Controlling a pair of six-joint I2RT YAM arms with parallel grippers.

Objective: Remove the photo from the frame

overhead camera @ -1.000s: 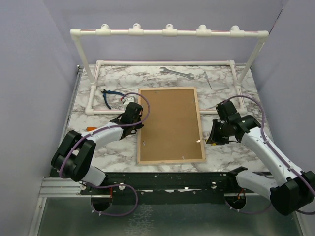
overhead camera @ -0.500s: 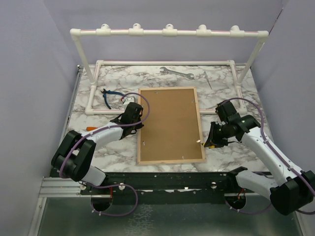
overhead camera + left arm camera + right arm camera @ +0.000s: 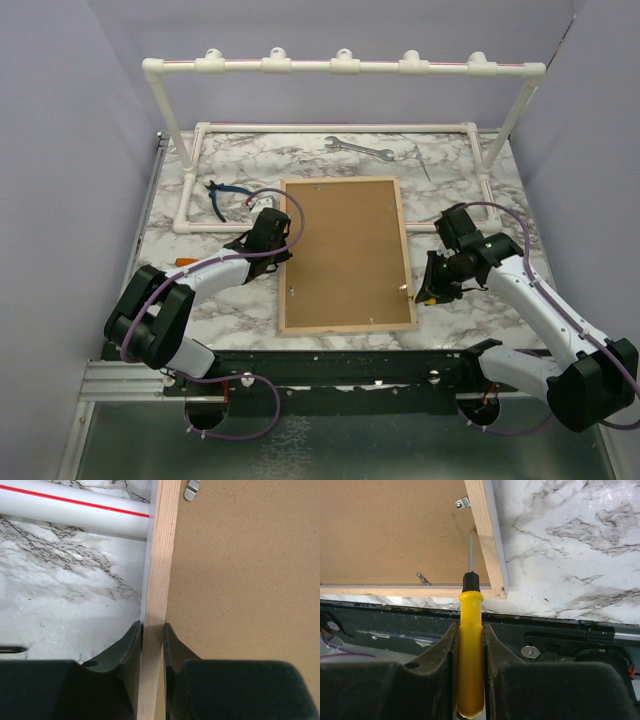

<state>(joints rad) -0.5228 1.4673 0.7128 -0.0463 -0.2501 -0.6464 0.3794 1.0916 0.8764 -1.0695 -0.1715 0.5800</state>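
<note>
The frame (image 3: 346, 253) lies face down on the marble table, brown fibreboard back up, with a light wood rim. The photo is hidden under the backing. My left gripper (image 3: 283, 245) is shut on the frame's left wood rim (image 3: 159, 580), one finger each side. My right gripper (image 3: 432, 284) is shut on a yellow-handled screwdriver (image 3: 470, 645). Its thin shaft points over the frame's near right corner, the tip close to a small metal retaining tab (image 3: 462, 503) on the backing. Another tab (image 3: 422, 578) sits by the near rim.
A white pipe rack (image 3: 340, 67) stands at the back, its base tubes on the table round the frame's far end. A wrench (image 3: 358, 148) and a thin rod (image 3: 423, 164) lie at the back, blue pliers (image 3: 222, 196) at the left. The table's dark front edge (image 3: 545, 630) is near.
My right gripper with the screwdriver has moved slightly down and in toward the frame's near right corner. The left gripper and the frame have not moved.
</note>
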